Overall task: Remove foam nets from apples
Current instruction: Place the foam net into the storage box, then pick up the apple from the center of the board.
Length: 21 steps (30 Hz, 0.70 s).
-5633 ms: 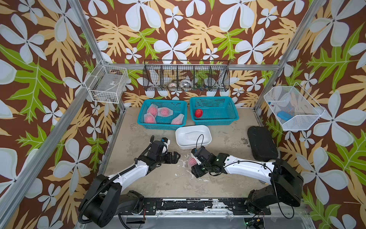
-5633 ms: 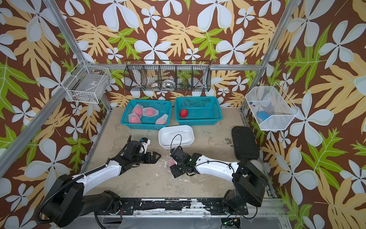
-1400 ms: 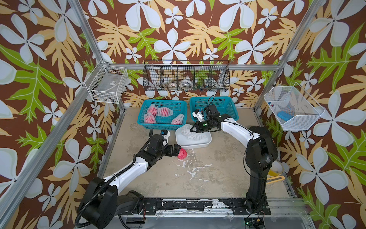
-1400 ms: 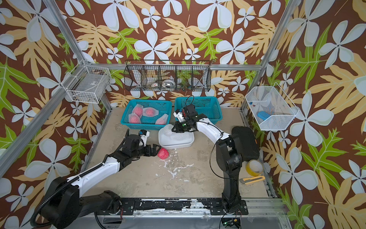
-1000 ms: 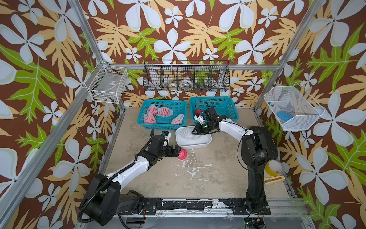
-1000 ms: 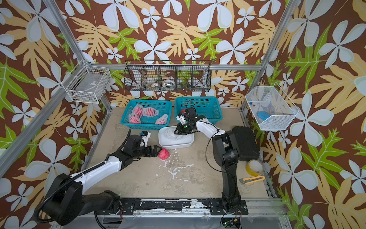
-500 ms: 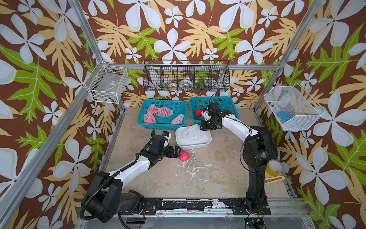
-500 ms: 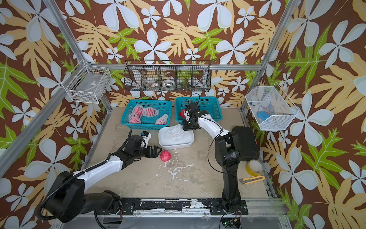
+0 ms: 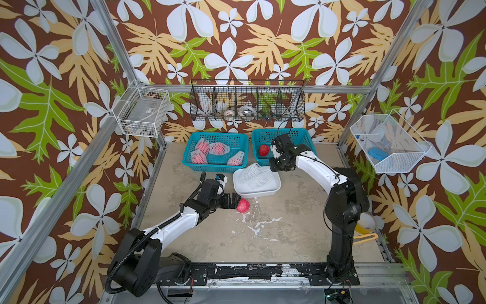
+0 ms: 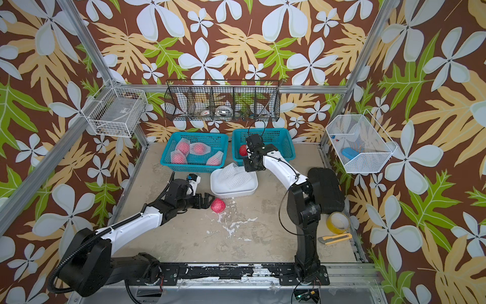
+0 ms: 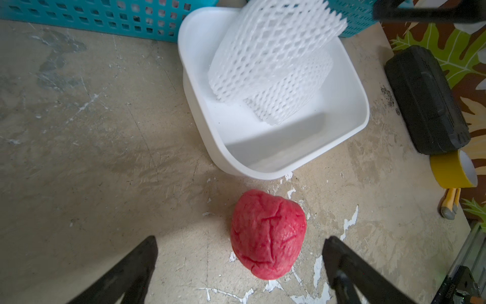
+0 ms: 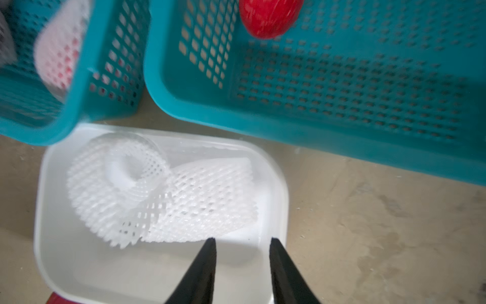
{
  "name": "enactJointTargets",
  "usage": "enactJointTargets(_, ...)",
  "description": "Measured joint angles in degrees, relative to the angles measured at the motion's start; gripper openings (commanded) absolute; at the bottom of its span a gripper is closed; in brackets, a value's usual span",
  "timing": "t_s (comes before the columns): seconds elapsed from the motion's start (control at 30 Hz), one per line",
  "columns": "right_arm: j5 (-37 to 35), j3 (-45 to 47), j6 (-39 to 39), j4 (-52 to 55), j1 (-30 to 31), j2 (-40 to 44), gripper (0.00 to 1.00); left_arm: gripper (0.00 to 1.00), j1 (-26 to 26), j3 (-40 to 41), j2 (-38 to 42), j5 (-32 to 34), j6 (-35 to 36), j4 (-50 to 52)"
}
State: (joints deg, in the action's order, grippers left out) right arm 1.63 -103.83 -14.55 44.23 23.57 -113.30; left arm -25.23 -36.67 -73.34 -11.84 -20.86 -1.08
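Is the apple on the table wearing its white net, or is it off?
Off. The apple lies bare and red on the table; empty foam nets sit in the white tub.

This looks like a robot test cell in a lab, not a home. Aluminium frame posts (image 9: 125,65) box in a scuffed tabletop (image 9: 289,223). Floral printed backdrop panels (image 9: 236,39) stand as walls, wire baskets (image 9: 142,113) hang from the frame, and two white robot arms (image 9: 314,168) sit on a black mounting rail (image 9: 236,272).

Soft, even light fills both top views; shadows stay faint. My left wrist view is sharp, though the white tub (image 11: 263,150) nearly washes out. My right wrist view is smeared, the teal basket (image 12: 315,131) blurry.
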Motion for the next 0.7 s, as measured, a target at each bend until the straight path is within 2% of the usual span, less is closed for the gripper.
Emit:
enactJointTargets(0.07,-0.7,1.3,0.0,-0.5,0.6,4.1,0.46,1.0,0.0,-0.1,0.8,0.2,-0.1,0.2)
enactJointTargets(0.17,1.1,10.4,1.3,-5.6,5.4,12.7,0.66,1.0,1.3,-1.6,2.0,-0.2,-0.3,2.1)
enactJointTargets(0.27,5.6,24.5,2.1,-13.5,13.7,21.7,0.7,1.0,5.3,-3.1,3.3,-2.5,-0.6,4.0)
enactJointTargets(0.37,9.3,35.3,0.4,-19.5,19.5,25.9,0.72,1.0,9.1,-3.3,4.5,-4.1,-1.2,6.1)
enactJointTargets(0.5,11.2,40.8,-2.3,-22.4,24.7,25.2,0.78,1.0,9.7,-3.0,4.6,-5.3,-1.1,7.6)
enactJointTargets(0.7,10.7,39.8,-4.7,-23.6,25.3,18.2,0.86,1.0,10.0,-1.3,3.8,-7.8,-0.1,7.7)
